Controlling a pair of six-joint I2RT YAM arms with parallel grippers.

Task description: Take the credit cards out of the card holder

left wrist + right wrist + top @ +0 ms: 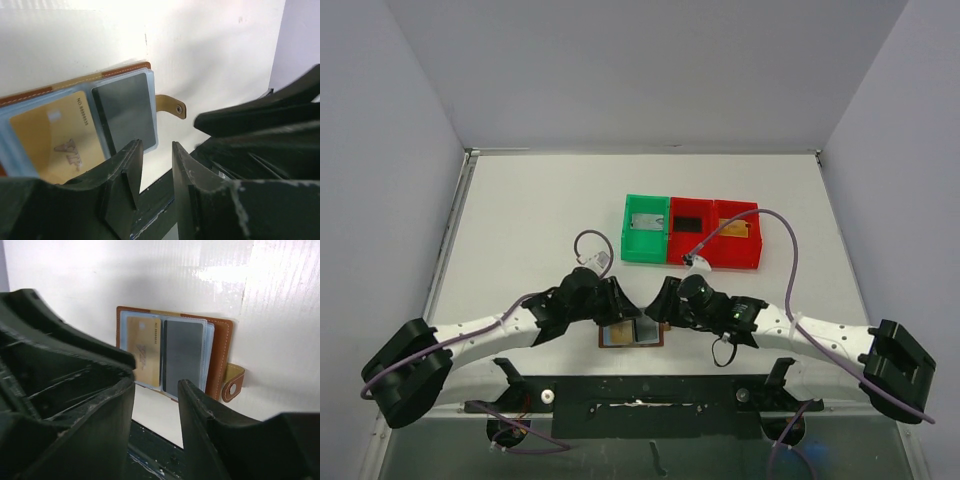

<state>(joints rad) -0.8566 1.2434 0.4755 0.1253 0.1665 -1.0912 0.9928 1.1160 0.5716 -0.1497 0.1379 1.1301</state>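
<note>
The brown card holder (631, 335) lies open near the table's front edge, between my two grippers. In the left wrist view its grey-blue sleeves hold a golden-orange card (55, 135) and a dark grey card (127, 112), with the brown tab (172, 106) sticking out. The right wrist view shows the same gold card (142, 350), dark card (184, 355) and tab (232, 382). My left gripper (628, 312) (155, 160) is open and empty just over the holder's left part. My right gripper (655, 310) (156, 390) is open and empty at its right edge.
A green tray (645, 254) and a red double tray (715, 260) stand behind the holder. The green one holds a pale grey card (647, 222). The red ones hold a black card (689, 221) and a golden-orange card (737, 230). A dark rail runs along the front edge.
</note>
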